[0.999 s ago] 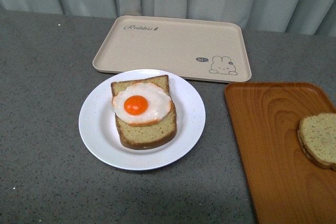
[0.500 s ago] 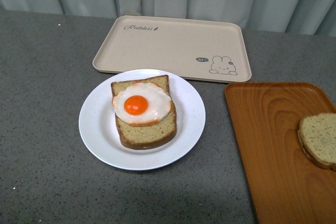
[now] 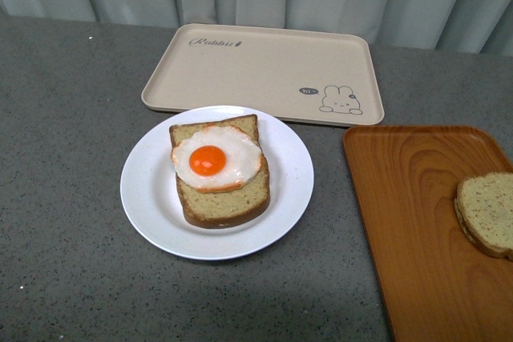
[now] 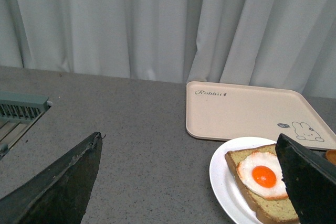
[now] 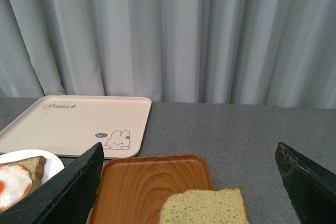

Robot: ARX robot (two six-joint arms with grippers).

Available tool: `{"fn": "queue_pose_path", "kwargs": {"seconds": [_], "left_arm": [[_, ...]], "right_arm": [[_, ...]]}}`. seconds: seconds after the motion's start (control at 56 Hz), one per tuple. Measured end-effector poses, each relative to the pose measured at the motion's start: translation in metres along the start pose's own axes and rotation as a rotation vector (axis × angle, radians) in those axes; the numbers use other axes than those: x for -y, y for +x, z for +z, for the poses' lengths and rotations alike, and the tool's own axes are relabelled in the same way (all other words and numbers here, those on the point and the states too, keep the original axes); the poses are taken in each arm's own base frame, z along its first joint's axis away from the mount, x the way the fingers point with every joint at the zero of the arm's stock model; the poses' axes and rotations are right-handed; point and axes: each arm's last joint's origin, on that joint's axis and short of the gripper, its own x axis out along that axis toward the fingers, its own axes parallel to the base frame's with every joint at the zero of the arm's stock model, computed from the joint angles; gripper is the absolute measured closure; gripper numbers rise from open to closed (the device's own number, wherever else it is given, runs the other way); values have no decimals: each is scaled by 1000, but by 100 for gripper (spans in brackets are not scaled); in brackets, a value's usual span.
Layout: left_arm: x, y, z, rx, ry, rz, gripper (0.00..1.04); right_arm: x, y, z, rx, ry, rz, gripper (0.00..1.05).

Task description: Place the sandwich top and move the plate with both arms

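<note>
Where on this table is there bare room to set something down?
The rabbit tray is bare all over. The grey counter left of the white plate is open, as is the near strip in front of it. The orange tray is free except its right edge, where the sandwich top lies. The plate is crowded by the egg slice.

The beige tray reads "Rabbit" and, in a bubble, "hi".

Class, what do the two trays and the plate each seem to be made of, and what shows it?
Orange-brown tray: wood or wood-print plastic; grain swirls, slight sheen. Beige tray: probably matte plastic or fibre composite; flat colour, printed rabbit. Plate: likely glazed ceramic or melamine; smooth, plain white.
</note>
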Motion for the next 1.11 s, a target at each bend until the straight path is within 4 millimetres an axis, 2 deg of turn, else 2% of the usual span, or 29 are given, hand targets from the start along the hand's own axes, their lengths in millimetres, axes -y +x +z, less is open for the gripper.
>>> {"fn": "queue_pose_path", "kwargs": {"seconds": [0.535,0.66,0.803,0.928,1.106], "left_arm": [[0,0,0,0,0,0,6],[0,0,0,0,0,0,6],[0,0,0,0,0,0,6],[0,0,0,0,0,0,6],[0,0,0,0,0,0,6]], "right_arm": [[0,0,0,-2,-2,-3,9],[6,6,-5,-187,-71,-185,9],[17,25,3,-268,-94,-189,9],[46,61,10,-354,-6,-205,9],[110,109,-12,-589,192,-301,9]]}}
